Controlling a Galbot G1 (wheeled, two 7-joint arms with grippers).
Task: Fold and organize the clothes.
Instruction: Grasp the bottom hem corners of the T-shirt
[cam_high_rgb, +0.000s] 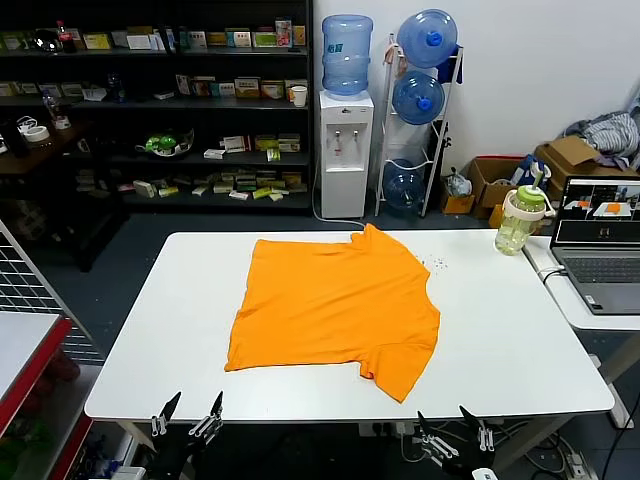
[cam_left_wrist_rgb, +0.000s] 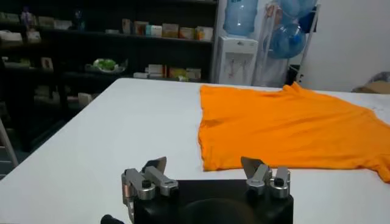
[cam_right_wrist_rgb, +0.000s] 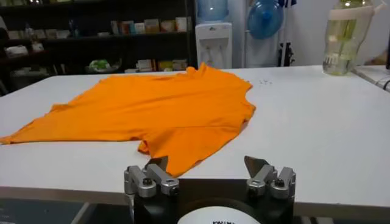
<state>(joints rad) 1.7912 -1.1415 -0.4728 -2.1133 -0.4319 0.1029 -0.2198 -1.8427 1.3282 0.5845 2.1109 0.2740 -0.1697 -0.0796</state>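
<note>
At the near edge of the white table, on the robot's left, the left gripper hangs just off the tabletop with its fingers spread apart and nothing between them. The orange T-shirt lies flat in the middle of the table, well beyond those fingers and off toward the robot's right; in the left wrist view its nearest hem sits just past the open jaws, not touching them. The shirt is spread out with the plain side up, one sleeve pointing to the near right edge and the other toward the far side, by the water dispenser. Further right, the right gripper waits below the near table edge, its fingers likewise apart and empty; the shirt's near sleeve lies on the table ahead of them, apart from the tips. On the far right corner stands a green bottle, and a laptop is on a separate table to the right.
</note>
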